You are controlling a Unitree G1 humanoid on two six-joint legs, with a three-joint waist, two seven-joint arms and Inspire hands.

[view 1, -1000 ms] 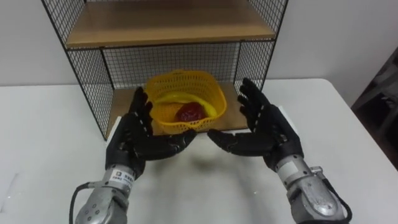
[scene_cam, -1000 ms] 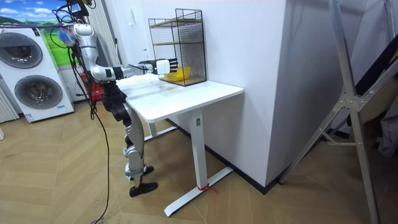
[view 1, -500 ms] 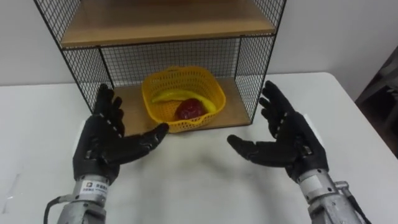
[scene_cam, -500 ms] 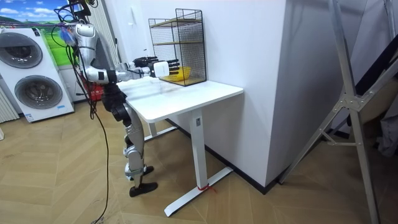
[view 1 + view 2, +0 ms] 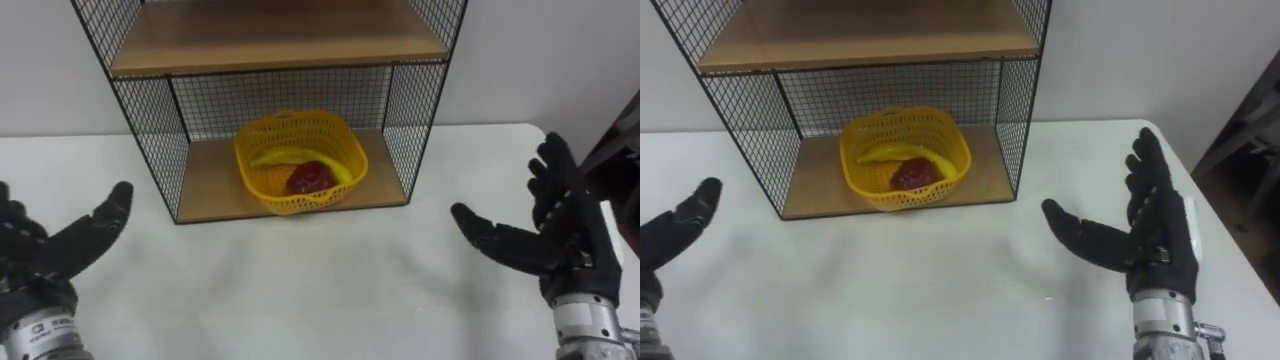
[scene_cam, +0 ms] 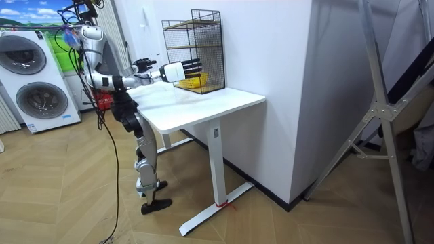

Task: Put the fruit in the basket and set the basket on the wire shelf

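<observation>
Now the basket is sitting on the bottom board of the wire shelf, holding 1 banana and 1 red fruit, so the job is looking done. The left hand and right hand are hovering open and empty over the counter, well apart on either side of the shelf. Any arm swinging inward is risking a knock on the mesh, jolting the basket toward the board's front edge.

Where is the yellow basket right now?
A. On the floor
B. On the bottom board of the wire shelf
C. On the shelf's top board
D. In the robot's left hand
B: the basket, with the fruit in it, sits on the wire shelf's bottom board, both hands open and away from it.
</observation>
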